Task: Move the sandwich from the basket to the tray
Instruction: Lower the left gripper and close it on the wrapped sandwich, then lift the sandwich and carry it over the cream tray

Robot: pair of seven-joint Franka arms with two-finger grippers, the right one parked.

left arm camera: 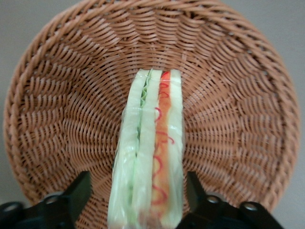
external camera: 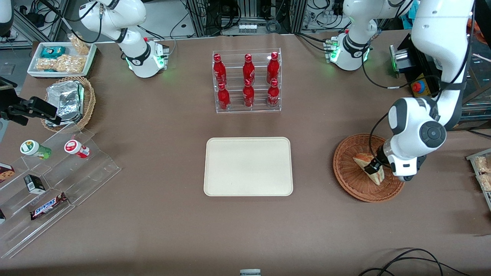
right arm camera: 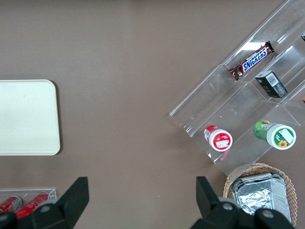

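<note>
Nearest us, we see the gripper (external camera: 374, 167) lowered into the basket (external camera: 351, 180) at the working arm's end of the table, its fingers (left arm camera: 76, 193) spread on either side of the sandwich (left arm camera: 150, 157), which stands on edge on the wicker. Level with the basket, toward the table's middle, lies the tray (external camera: 248, 166); farther off stands a rack of red bottles (external camera: 247, 81).

We see the table from high in front, while our left wrist camera looks closely down into the basket (external camera: 367, 168), which both views show.
</note>
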